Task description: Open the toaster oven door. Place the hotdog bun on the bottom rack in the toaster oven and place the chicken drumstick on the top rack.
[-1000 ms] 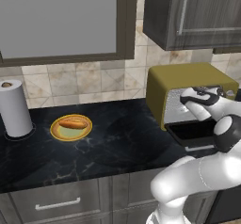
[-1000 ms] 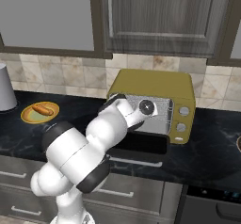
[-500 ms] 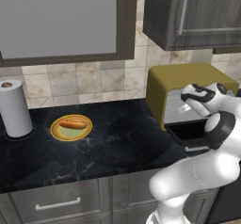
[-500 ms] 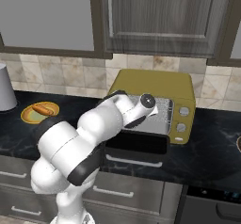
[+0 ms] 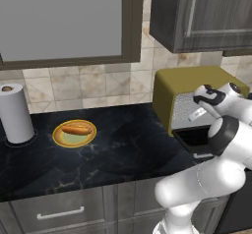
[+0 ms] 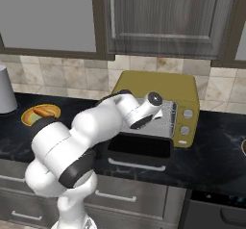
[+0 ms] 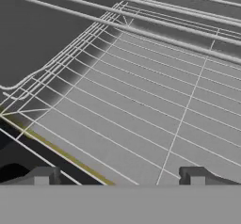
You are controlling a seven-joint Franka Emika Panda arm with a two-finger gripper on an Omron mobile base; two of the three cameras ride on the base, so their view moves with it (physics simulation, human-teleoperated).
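Now | door step done: black-framed dark glass toaster oven door (image 6: 140, 147) lies flat open before mustard-yellow toaster oven (image 6: 158, 88) | fingers (image 7: 43, 177) spread wide, empty, at wire rack (image 7: 155, 124) | orange-tan hotdog bun (image 5: 76, 129) on yellow plate (image 5: 74, 138), well apart on counter (image 5: 118, 154) | next: withdraw, reach bun.

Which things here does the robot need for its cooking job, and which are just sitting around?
Needed for the job:
- toaster oven
- toaster oven door, already folded down open
- hotdog bun, lying on the yellow plate
- gripper, open, facing the oven's wire rack

Just sitting around:
- paper towel roll
- wall cabinet
- drawer handle
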